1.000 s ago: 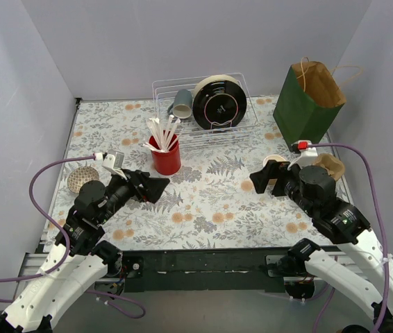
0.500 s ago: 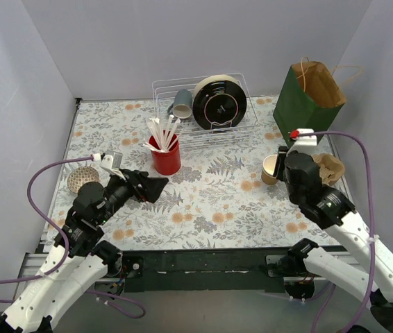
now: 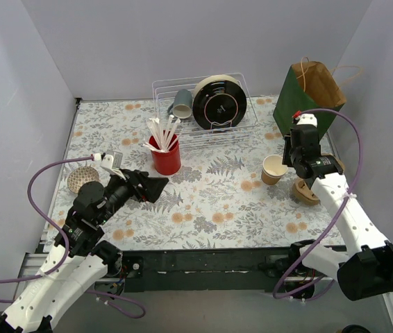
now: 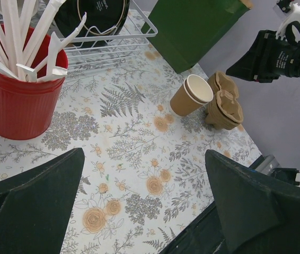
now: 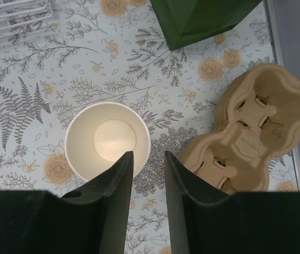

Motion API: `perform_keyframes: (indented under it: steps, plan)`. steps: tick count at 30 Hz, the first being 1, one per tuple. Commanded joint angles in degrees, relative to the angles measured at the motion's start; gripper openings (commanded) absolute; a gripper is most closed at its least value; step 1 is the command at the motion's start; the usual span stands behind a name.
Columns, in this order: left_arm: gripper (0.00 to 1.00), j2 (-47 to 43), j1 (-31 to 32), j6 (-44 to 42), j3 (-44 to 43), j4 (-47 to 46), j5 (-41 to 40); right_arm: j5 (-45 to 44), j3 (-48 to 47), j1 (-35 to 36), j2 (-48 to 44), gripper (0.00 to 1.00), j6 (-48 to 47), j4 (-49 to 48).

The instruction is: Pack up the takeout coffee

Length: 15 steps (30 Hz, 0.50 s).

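Observation:
A brown paper cup (image 3: 274, 168) (image 4: 192, 95) (image 5: 107, 140) stands upright and empty on the floral table. Just right of it lies a moulded cardboard cup carrier (image 3: 306, 191) (image 4: 223, 103) (image 5: 256, 137), partly hidden by my right arm in the top view. The green paper bag (image 3: 306, 100) (image 5: 203, 18) stands open behind them. My right gripper (image 3: 295, 154) (image 5: 148, 154) hangs above the cup's right rim, slanting down to the left. Its jaws are narrowed to a small gap with nothing between them. My left gripper (image 3: 151, 187) (image 4: 144, 159) is wide open over the table's left half.
A red pot of white utensils (image 3: 164, 156) (image 4: 17, 90) stands left of centre. Behind it is a wire dish rack (image 3: 207, 104) holding a black plate and a grey cup. A round mesh object (image 3: 82, 179) lies at the far left. Grey walls enclose the table.
My right arm has lowered towards the cup and turned to slant down, and its jaws have narrowed. The cup, the carrier and my left arm have not moved.

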State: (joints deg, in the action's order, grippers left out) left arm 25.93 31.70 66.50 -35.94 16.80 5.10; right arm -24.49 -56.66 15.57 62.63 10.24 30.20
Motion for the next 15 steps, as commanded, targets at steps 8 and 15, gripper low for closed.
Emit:
perform_keyframes:
  steps: [8, 15]
  plan:
    - [0.98, 0.1, -0.2, -0.3, -1.4, 0.7, 0.6, 11.0, 2.5, -7.9, 6.4, 0.34, -1.5, -4.2]
    - [0.98, 0.3, -0.2, -0.3, -1.4, 0.6, 0.8, 14.6, 4.2, -9.2, 9.3, 0.34, -1.6, -6.3]
